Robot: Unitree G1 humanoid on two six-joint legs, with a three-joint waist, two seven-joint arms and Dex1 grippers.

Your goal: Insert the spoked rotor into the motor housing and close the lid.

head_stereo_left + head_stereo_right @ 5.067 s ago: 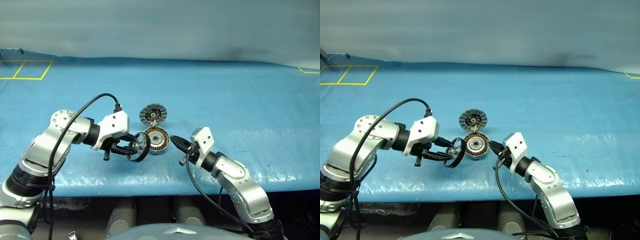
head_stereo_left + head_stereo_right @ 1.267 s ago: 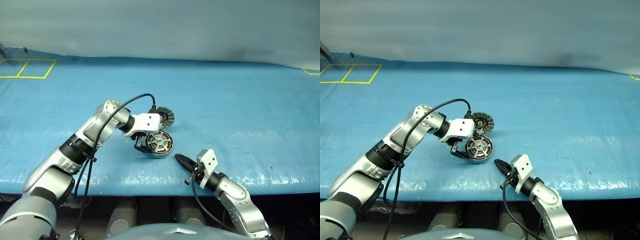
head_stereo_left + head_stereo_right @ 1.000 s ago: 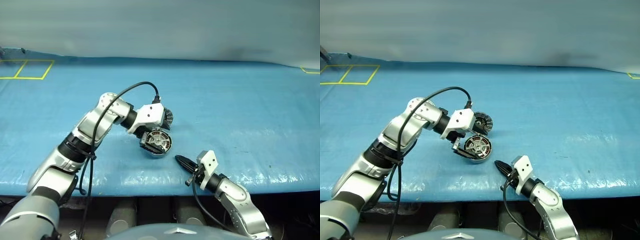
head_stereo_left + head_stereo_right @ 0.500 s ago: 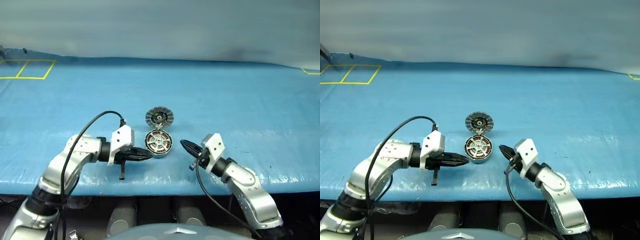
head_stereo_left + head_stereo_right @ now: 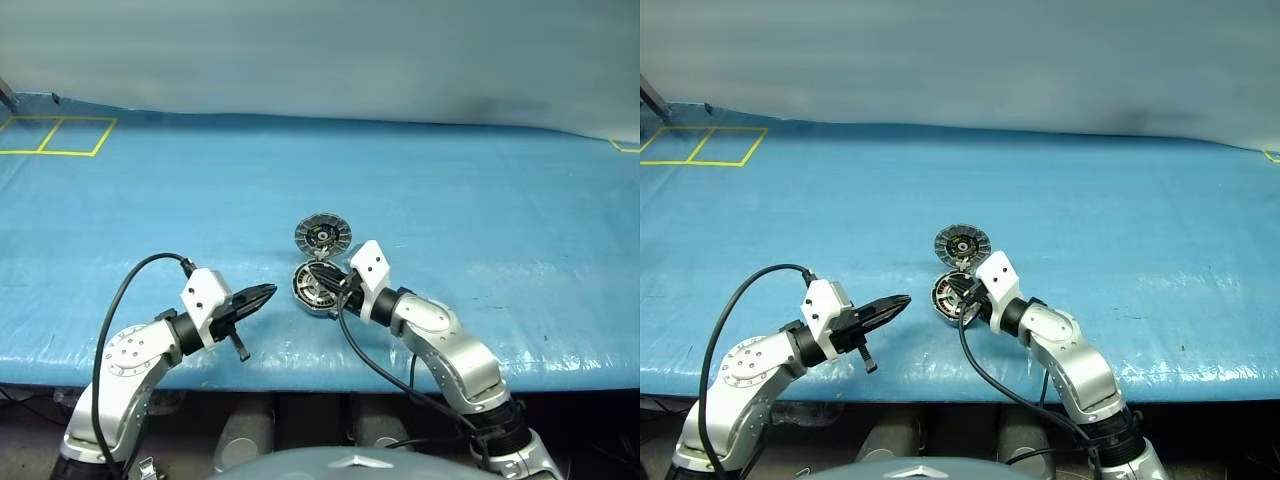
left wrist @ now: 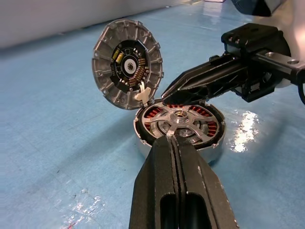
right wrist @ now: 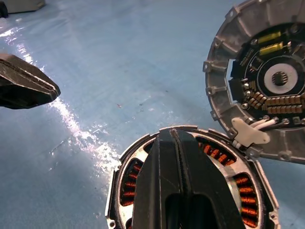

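Blue tarp-covered table [image 5: 480, 200], my motor housing [image 6: 178, 129] resting mouth-up with spoked rotor [image 6: 180, 125] seated flat inside, lid [image 6: 127, 64] hinged open upright behind it, my right gripper [image 6: 164, 97] clenched empty over its rim, left gripper [image 5: 270, 290] clenched empty, just beside it.

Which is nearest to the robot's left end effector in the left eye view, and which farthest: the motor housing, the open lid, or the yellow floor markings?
1. The motor housing, with the spoked rotor already inside, just to the right of the left end effector.
2. The lid, standing open behind the housing.
3. The yellow markings, far off at the back left corner.
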